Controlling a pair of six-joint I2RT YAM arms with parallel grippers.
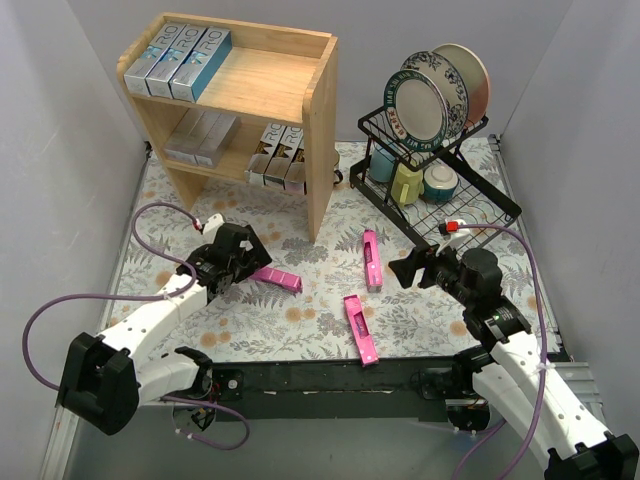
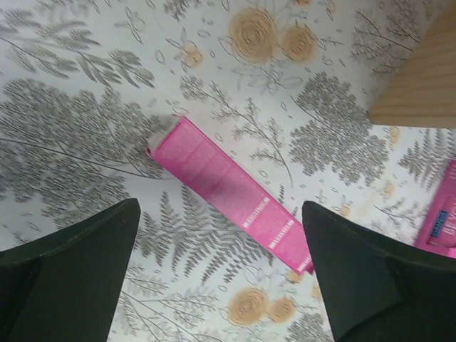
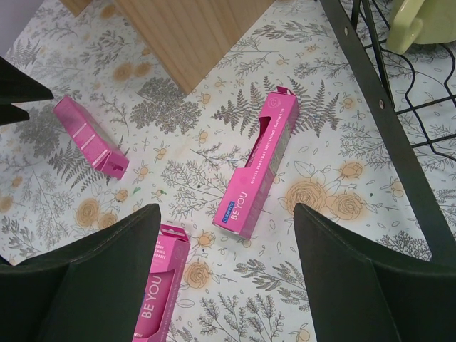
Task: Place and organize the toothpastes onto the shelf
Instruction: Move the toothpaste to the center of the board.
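Three hot pink toothpastes lie flat on the floral table: one (image 1: 275,277) by my left gripper (image 1: 250,262), one (image 1: 371,258) in the middle, one (image 1: 360,327) nearer the front. In the left wrist view the left gripper (image 2: 221,214) is open, and the pink carton (image 2: 228,189) lies loose on the table just beyond its fingers. My right gripper (image 3: 228,210) hangs open above the table, with one pink carton (image 3: 260,171) ahead and another (image 3: 160,285) by its left finger. The wooden shelf (image 1: 290,85) holds silver-teal cartons (image 1: 185,55) on top, silver-white (image 1: 200,135) and brown-gold (image 1: 280,160) ones below.
A black wire dish rack (image 1: 440,200) with plates (image 1: 430,95) and a green mug (image 1: 405,182) stands at the back right, close to my right gripper. Grey walls close in the left and right sides. The shelf's side panel (image 3: 192,35) is near the middle carton.
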